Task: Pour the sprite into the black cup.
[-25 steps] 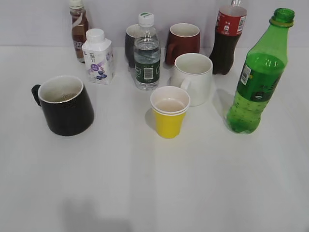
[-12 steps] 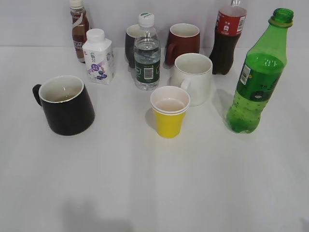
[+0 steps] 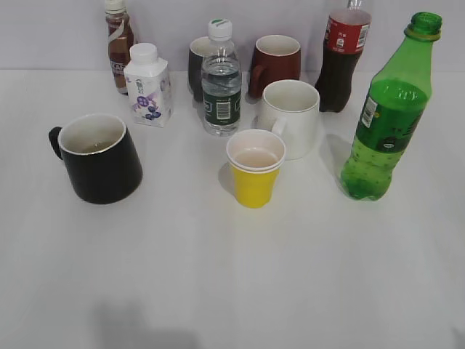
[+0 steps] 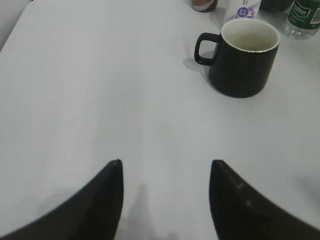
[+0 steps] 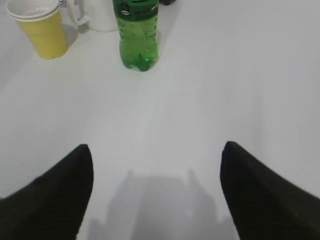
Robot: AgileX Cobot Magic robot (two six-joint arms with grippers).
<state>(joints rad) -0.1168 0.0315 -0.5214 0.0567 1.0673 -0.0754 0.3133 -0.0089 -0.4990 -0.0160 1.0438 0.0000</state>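
Observation:
The green Sprite bottle (image 3: 386,116) stands upright and capped at the right of the table; it also shows in the right wrist view (image 5: 138,31). The black cup (image 3: 98,158) with a white inside stands at the left, handle to the left; it also shows in the left wrist view (image 4: 243,56). My left gripper (image 4: 165,165) is open and empty, well short of the black cup. My right gripper (image 5: 157,147) is open and empty, well short of the Sprite bottle. Neither gripper shows in the exterior view.
A yellow paper cup (image 3: 254,169) stands in the middle, a white mug (image 3: 292,117) behind it. At the back stand a water bottle (image 3: 221,80), a white milk carton (image 3: 148,86), a brown drink bottle (image 3: 119,45), a dark mug (image 3: 199,65), a red mug (image 3: 275,64) and a cola bottle (image 3: 343,58).
The black cup still stands upright in the same place. The rest of the table looks the same.

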